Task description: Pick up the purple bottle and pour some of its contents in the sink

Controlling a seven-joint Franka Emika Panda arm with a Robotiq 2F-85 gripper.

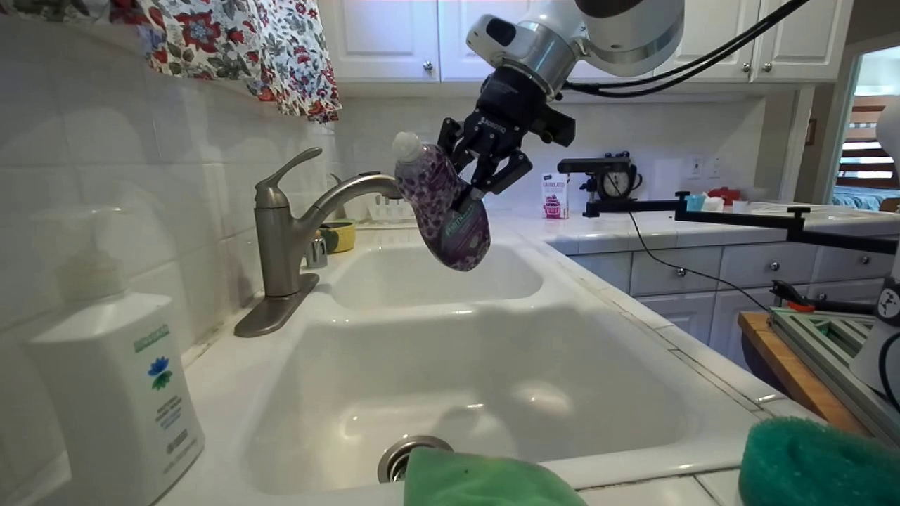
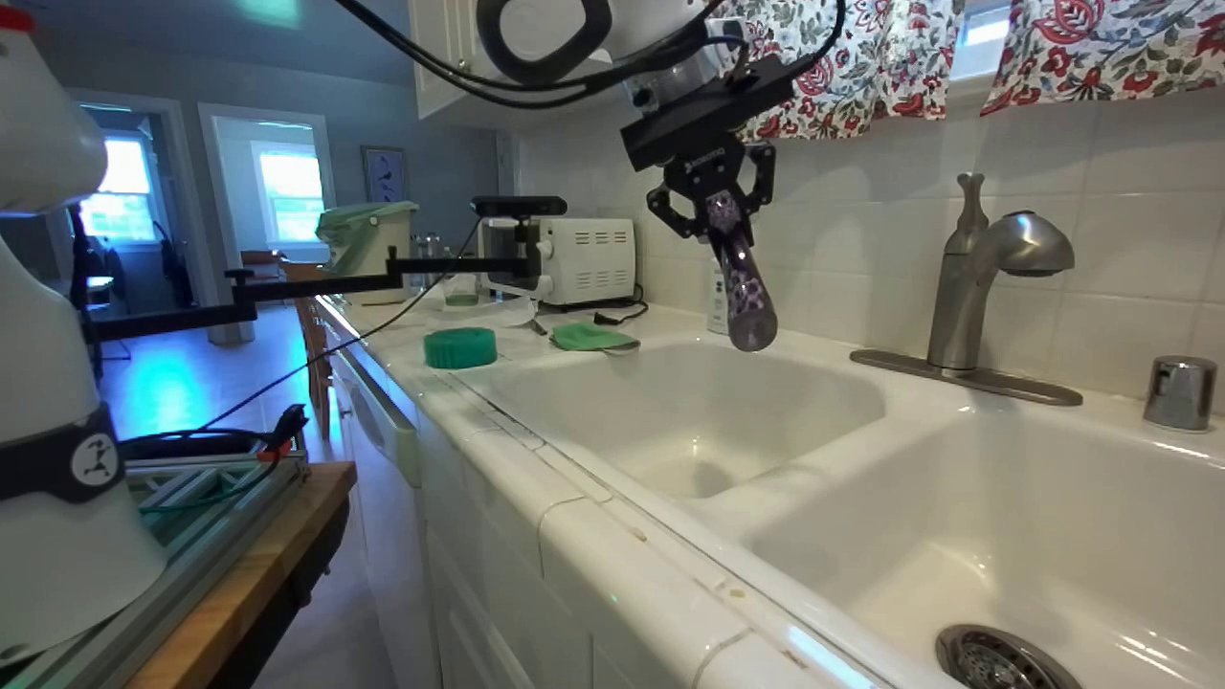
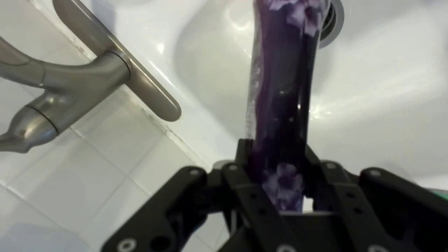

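The purple bottle (image 1: 427, 184) hangs in the air above the sink (image 1: 450, 313), tilted, with its white cap up and toward the faucet side. In an exterior view its bottom end (image 2: 750, 321) points down and its cap is hidden. My gripper (image 1: 467, 184) is shut around the bottle's middle. It also shows in an exterior view (image 2: 724, 212). In the wrist view the fingers (image 3: 278, 154) press both sides of the bottle (image 3: 285, 80), which reaches out over the white basin (image 3: 371, 91). The round drain (image 3: 334, 24) is partly behind it there.
The grey faucet (image 1: 281, 239) stands beside the bottle at the wall; it also shows in the wrist view (image 3: 84, 80). A white pump bottle (image 1: 119, 393), a green cloth (image 1: 485, 481) and a green sponge (image 1: 815, 464) lie around the near rim. A floral curtain (image 1: 239, 49) hangs above.
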